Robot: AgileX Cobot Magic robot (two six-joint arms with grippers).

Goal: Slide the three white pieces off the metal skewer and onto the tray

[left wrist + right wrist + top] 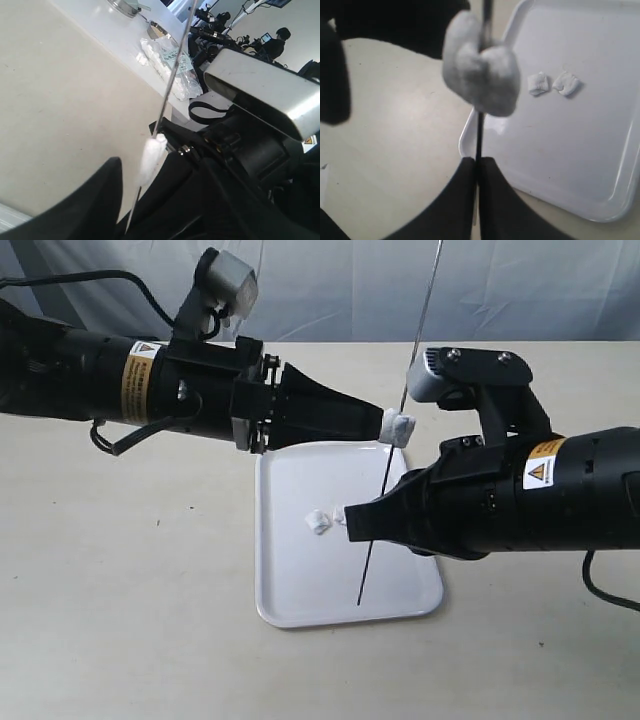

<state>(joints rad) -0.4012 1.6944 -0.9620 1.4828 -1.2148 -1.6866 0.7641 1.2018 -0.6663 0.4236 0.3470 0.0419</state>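
Note:
The metal skewer (385,475) stands nearly upright over the tray (300,590). My right gripper (350,523) is shut on its lower part; the right wrist view shows the skewer (479,135) pinched between the closed tips (478,160). One white piece (398,427) is threaded high on the rod. My left gripper (385,424) is level with it. In the left wrist view that piece (152,155) is between the two fingers, with a gap to each, so the left gripper (144,157) is open around it. Two white pieces (318,523) (341,514) lie on the tray (570,165).
The right arm's grey wrist camera (450,375) sits close beside the left gripper's tips. Beige tabletop surrounds the tray. A plastic bag (172,70) and metal bowls (160,30) lie on a far counter.

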